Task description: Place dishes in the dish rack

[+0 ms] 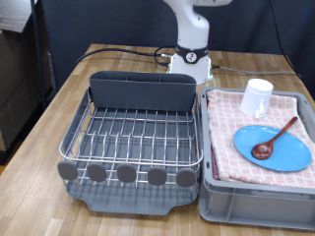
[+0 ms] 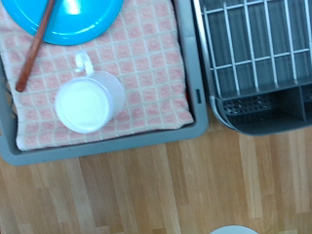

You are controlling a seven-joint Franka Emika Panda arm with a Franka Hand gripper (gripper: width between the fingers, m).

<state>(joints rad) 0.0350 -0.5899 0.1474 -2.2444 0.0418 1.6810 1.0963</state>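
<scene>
The light-blue plate lies flat on the checkered cloth in the grey bin at the exterior view's right. The dark wooden spoon rests across the plate. The white mug stands upside down on the cloth behind the plate. The dish rack sits to the left of the bin, and its wire basket holds nothing. The wrist view looks down on the mug, the spoon, the plate and a corner of the rack. The gripper shows in neither view.
The grey bin with its checkered cloth touches the rack's side. The rack has a tall grey cutlery holder at the back and a row of round knobs in front. The arm's base stands behind both on the wooden table.
</scene>
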